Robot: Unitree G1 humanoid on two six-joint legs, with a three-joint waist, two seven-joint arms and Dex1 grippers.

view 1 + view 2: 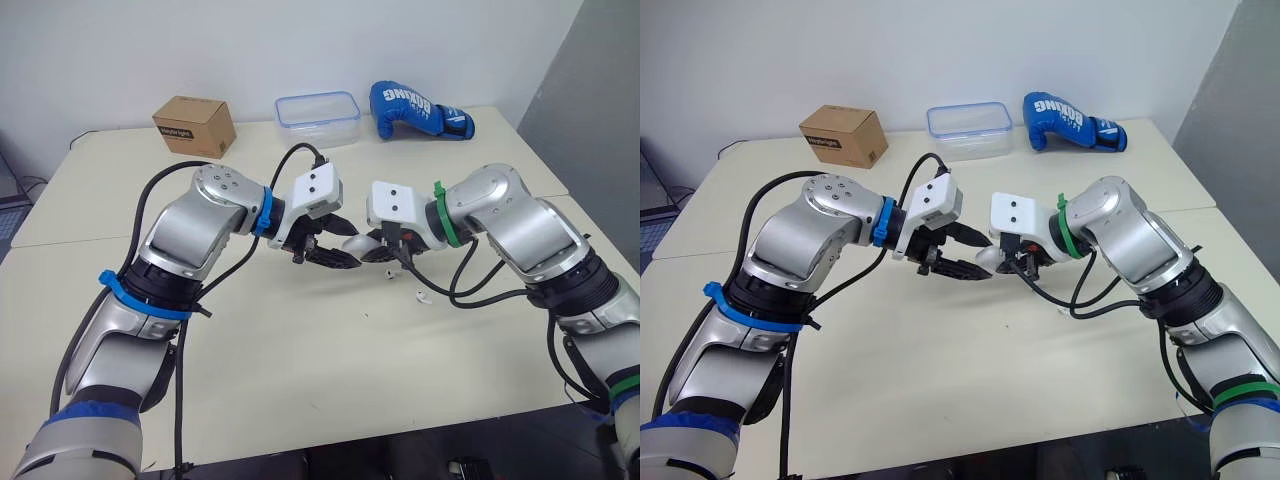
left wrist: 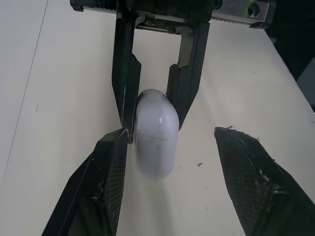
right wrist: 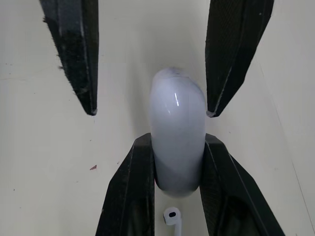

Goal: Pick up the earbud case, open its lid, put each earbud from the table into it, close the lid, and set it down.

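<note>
Fingers (image 3: 133,187) of the right gripper (image 3: 178,145) are clamping the white earbud case (image 3: 177,118) over the table (image 1: 300,360). Left gripper (image 2: 172,133) is hovering half open, flanking the case's free end. Two earbuds are lying on the table beneath.

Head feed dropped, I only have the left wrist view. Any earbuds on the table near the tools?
Observer: I can make out two earbuds on the table, nearer the robot than the right tool.
Operator: Touching the case?
Observer: No, they lie apart from the case.
Operator: Other clutter?
Observer: Cardboard box, clear container and blue boxing glove along the table's far edge.
</note>
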